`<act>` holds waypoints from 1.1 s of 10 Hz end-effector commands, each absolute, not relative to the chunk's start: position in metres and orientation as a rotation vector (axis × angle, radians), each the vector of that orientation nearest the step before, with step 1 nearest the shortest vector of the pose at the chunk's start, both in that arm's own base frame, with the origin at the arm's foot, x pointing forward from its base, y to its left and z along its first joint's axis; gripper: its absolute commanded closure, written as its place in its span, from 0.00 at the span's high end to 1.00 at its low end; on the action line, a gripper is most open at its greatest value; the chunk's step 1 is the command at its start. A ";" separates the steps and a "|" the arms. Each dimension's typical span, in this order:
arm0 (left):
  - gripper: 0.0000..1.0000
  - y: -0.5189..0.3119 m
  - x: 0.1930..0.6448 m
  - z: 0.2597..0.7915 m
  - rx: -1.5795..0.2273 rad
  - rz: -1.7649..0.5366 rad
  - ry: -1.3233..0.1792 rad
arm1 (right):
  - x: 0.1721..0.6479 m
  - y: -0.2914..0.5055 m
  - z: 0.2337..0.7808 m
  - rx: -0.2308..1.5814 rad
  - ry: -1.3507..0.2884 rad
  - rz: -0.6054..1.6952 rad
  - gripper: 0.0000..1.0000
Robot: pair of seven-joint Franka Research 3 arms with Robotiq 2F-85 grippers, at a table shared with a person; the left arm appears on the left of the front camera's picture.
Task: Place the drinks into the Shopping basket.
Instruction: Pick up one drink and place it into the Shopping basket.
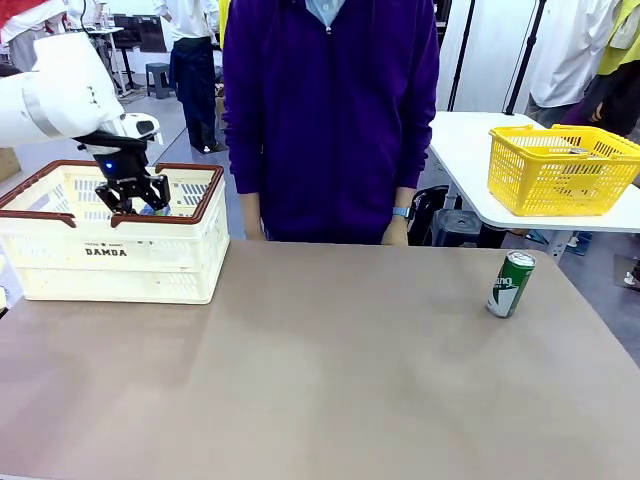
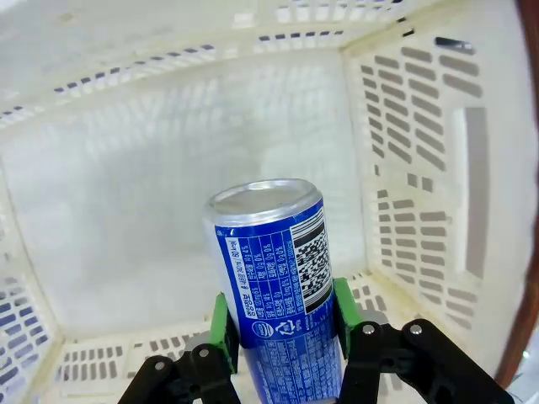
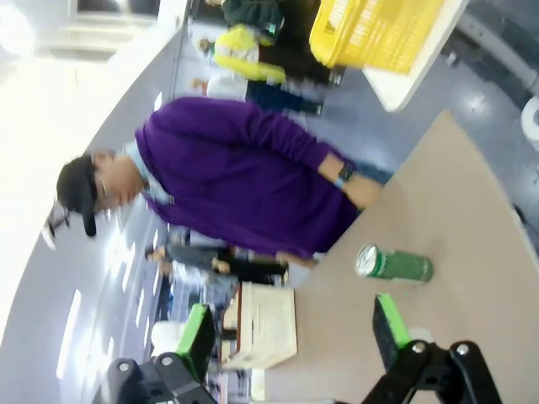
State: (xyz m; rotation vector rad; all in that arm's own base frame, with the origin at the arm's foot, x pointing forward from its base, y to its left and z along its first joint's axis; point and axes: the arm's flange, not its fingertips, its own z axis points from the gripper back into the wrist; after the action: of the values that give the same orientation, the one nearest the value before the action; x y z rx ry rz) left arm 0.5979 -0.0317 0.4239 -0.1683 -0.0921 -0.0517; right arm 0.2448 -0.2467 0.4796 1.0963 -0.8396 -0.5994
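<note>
Nearest, on the tan tabletop (image 1: 320,380), the slim green drink can with white lettering (image 1: 511,284) is being left standing upright at the right side, well apart from the large cream-white slotted plastic shopping basket with the dark brown rim (image 1: 110,250). Nothing is being done to it, so that half of the job is being judged as waiting.

Farther back on the left, the slim blue drink can with the barcode and silver top (image 2: 269,269) is being held inside the basket's walls, not yet let go. Whether its base is touching the basket floor cannot be told. The task is therefore being judged as just under halfway.

The left gripper (image 1: 132,200) is being held narrow, its green pads (image 2: 223,332) being pressed on either side of the blue can. The right gripper (image 3: 291,332) is being held with its jaws wide apart and nothing between them, the green can showing beyond it on the table.

Beyond the far edge, a person in a purple top (image 1: 330,120) is being seen standing, hands away from both drinks.
</note>
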 end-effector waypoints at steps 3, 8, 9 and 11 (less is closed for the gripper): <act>0.00 -0.043 0.597 0.394 -0.100 -0.019 -0.078 | 0.245 -0.247 0.480 1.096 -0.840 -0.599 1.00; 1.00 -0.043 0.596 0.385 -0.090 -0.019 -0.106 | 0.245 -0.247 0.480 1.096 -0.840 -0.599 1.00; 1.00 -0.041 0.596 0.388 -0.096 -0.020 -0.113 | 0.245 -0.247 0.480 1.096 -0.840 -0.599 1.00; 1.00 -0.036 0.583 0.412 -0.094 -0.038 -0.143 | 0.245 -0.247 0.480 1.096 -0.840 -0.599 1.00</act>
State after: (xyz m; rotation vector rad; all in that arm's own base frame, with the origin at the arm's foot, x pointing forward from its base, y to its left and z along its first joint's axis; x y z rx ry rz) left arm 0.5988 -0.0393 0.3995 -0.1173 -0.1193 -0.0361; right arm 0.2462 -0.2481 0.4785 1.0963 -0.8455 -0.6137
